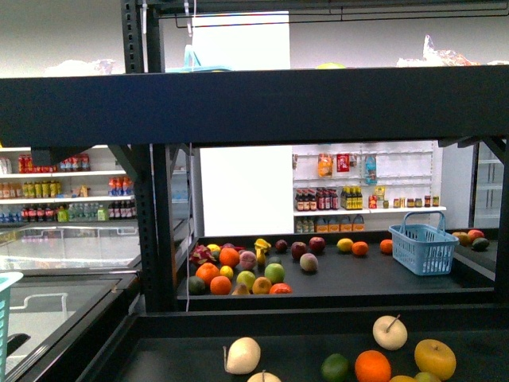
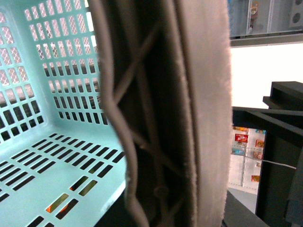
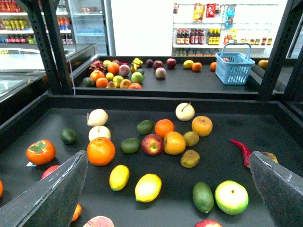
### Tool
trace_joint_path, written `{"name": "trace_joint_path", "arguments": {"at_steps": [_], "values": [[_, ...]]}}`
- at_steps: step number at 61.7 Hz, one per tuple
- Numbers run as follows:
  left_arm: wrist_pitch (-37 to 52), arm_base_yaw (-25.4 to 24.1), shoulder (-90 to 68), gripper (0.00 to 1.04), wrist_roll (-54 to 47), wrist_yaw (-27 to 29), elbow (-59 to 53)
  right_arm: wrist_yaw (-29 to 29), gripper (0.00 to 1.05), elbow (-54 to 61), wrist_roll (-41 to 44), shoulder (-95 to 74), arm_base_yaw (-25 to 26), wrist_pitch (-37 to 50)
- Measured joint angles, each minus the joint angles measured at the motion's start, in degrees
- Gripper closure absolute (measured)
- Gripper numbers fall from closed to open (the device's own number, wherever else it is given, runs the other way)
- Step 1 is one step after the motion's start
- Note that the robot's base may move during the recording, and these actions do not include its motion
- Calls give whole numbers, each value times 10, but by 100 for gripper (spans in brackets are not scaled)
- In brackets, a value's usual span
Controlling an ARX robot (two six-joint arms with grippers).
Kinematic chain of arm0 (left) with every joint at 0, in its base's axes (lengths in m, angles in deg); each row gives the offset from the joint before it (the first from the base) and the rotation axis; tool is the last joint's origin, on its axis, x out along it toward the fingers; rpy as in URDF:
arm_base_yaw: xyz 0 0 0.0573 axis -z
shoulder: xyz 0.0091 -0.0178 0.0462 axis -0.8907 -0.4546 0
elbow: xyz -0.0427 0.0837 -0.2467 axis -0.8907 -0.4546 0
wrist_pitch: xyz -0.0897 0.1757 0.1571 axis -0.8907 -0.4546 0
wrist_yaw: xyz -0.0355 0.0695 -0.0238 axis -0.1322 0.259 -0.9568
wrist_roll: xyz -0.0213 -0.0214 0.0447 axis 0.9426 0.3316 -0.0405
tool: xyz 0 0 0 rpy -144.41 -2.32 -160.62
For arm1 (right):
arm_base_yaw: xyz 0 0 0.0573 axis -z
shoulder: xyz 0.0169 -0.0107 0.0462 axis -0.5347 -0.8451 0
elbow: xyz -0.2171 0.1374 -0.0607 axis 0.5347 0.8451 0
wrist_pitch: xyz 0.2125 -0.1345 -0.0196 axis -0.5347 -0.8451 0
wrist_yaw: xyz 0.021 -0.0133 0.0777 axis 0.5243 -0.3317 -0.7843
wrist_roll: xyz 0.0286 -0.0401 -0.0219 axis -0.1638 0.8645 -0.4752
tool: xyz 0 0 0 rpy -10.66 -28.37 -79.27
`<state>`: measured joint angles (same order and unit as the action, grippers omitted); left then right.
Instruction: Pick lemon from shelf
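Note:
Two small yellow oval lemons lie side by side on the black shelf's dark tier (image 3: 274,130): a smaller lemon (image 3: 119,177) and a paler one (image 3: 148,187). My right gripper (image 3: 165,198) is open and empty above the tier, with its fingers (image 3: 52,194) spread wide; both lemons lie between them, nearer this finger. The shelf frame (image 1: 318,103) fills the front view; the lemons do not show there. My left gripper (image 2: 165,142) is shut on the handle of a mint-green basket (image 2: 47,118), which is empty. The basket's edge shows in the front view (image 1: 5,318).
Loose fruit surrounds the lemons: an orange (image 3: 100,150), a red apple (image 3: 152,144), a dark green lime (image 3: 203,196), a green apple (image 3: 231,196), a red chilli (image 3: 241,150). A blue basket (image 1: 424,248) stands on the far tier. White store shelves stand behind.

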<state>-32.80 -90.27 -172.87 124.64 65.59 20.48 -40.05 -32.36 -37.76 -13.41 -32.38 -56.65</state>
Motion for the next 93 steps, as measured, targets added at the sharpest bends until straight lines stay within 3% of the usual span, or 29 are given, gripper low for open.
{"name": "trace_joint_path", "arguments": {"at_steps": [26, 43, 74, 93], "values": [[-123, 95, 118, 89, -233, -36, -36, 0, 2, 0, 0, 0, 0, 0], [-178, 199, 170, 89, -340, -74, -37, 0, 2, 0, 0, 0, 0, 0], [-114, 416, 105, 89, -351, -47, -45, 0, 2, 0, 0, 0, 0, 0], [-101, 490, 34, 89, -370, -69, -18, 0, 2, 0, 0, 0, 0, 0]]}}
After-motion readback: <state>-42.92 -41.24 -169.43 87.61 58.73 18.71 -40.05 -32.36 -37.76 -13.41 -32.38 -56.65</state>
